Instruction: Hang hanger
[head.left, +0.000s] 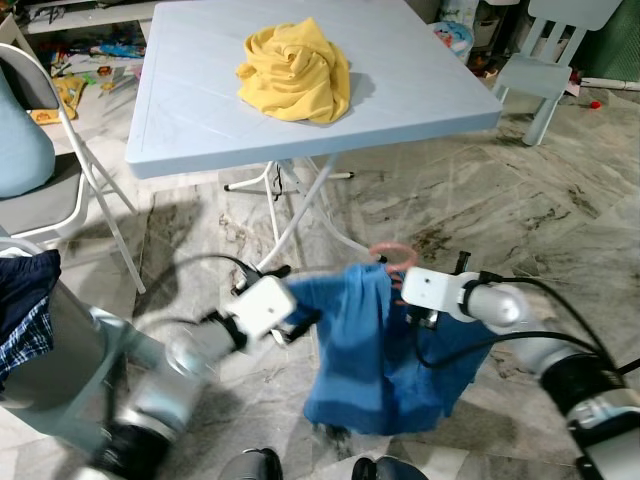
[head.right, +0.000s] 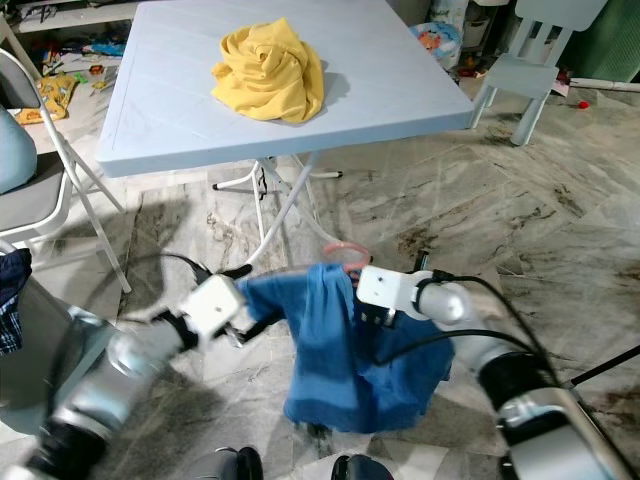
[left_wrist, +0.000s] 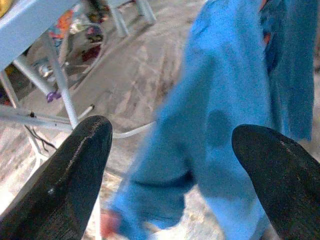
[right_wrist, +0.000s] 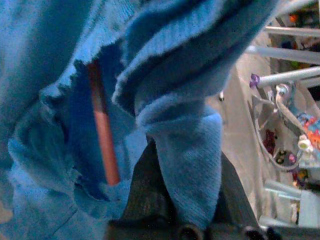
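A: Left side first. Left claw (head.left: 300, 322), where is it?

B: Low, over the floor, in front of the table (head.left: 200, 120). Blurred in both eye views. The left wrist view shows its two black fingers (left_wrist: 75, 170) spread wide, an end of the blue garment between them. The rest of the blue garment (head.left: 370, 350) sits just past them, toward the robot's right.

A: And the hanger?

B: Pink hanger (head.left: 392, 254). Its hook pokes up above the garment's top, between the two arms. The garment drapes down from it toward the floor.

A: Right claw?

B: Right claw (right_wrist: 175, 200) is buried in the blue cloth. Folds wrap over its fingers, so I can't tell how far open it is or exactly what it pinches. I'd guess it carries the load, since the garment hangs from that spot.

A: Long axis?

B: The pink bar (right_wrist: 102, 130) shows through a gap in the cloth in the right wrist view. Most of the hanger is covered, so its full line is unclear.

A: Nearer arm?

B: Right, it's in the cloth. No rail or rod to hang it on is visible. Yellow cloth (head.left: 295, 72) on the table is well apart.
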